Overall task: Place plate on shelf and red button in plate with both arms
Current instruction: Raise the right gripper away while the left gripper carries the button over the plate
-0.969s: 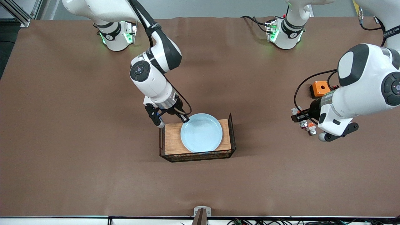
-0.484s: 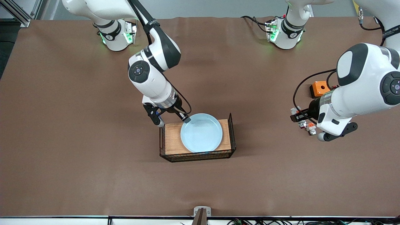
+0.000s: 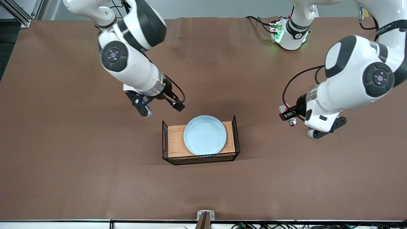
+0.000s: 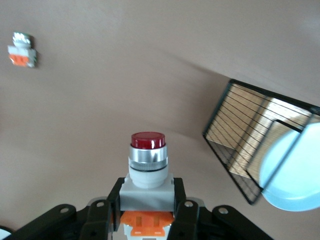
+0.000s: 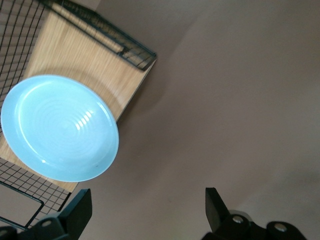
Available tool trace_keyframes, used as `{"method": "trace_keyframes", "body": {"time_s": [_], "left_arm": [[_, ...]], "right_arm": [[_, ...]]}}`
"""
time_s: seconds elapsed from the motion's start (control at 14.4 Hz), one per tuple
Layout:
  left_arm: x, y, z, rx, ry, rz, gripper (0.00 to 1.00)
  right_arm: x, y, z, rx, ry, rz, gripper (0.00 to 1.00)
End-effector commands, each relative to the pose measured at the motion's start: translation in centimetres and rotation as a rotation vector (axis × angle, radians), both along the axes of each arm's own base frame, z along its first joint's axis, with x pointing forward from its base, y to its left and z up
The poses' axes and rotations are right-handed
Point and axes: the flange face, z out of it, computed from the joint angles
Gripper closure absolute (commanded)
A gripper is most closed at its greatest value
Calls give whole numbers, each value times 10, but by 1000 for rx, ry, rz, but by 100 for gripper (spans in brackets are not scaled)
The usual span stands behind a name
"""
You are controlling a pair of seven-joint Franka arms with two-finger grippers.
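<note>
The pale blue plate [image 3: 205, 135] lies flat on the wooden tray [image 3: 175, 140], toward the left arm's end of it; it also shows in the right wrist view [image 5: 60, 127]. My right gripper [image 3: 161, 109] is open and empty, up in the air over the bare table beside the tray's right-arm end [image 5: 146, 210]. My left gripper [image 3: 287, 116] is shut on the red button [image 3: 291, 121] and holds it above the table, between its pick-up spot and the tray. In the left wrist view the jaws [image 4: 148, 200] clamp the button's grey body, its red cap [image 4: 148, 140] pointing outward.
The tray has black wire mesh walls at both ends [image 3: 236, 133] and a low wire rail along its near edge. A similar white-orange part without a red cap [image 4: 22, 50] lies on the brown table. The left arm hides the table beneath it.
My right gripper has risen and drawn away from the plate's rim, toward its own base. My left gripper has lifted the red button off the table and carried it toward the tray.
</note>
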Motion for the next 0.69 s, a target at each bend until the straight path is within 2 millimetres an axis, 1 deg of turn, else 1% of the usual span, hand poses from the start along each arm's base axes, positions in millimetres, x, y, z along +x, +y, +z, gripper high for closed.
{"method": "trace_keyframes", "body": {"time_s": [0.0, 0.14, 0.21, 0.28, 0.35, 0.42, 0.55, 0.62], "left_arm": [[-8, -40, 6, -8, 18, 51, 76], [-11, -77, 2, -13, 22, 116, 76], [-13, -97, -3, -15, 21, 161, 76], [-14, -115, -6, -24, 9, 215, 76], [-15, -131, -7, -41, -6, 283, 76], [-17, -146, -14, -53, -11, 338, 76], [-18, -172, -21, -84, -18, 469, 76], [-19, -182, -27, -92, -9, 530, 76]], "right_arm": [[6, -51, 25, -4, 24, 130, 0], [14, -100, 39, 11, 25, 231, 0], [14, -122, 50, -11, 2, 310, 0], [12, -140, 59, -48, -23, 407, 0], [12, -157, 65, -89, -40, 500, 0], [12, -171, 69, -116, -51, 565, 0], [14, -203, 81, -133, -81, 681, 0], [16, -224, 85, -125, -94, 744, 0]]}}
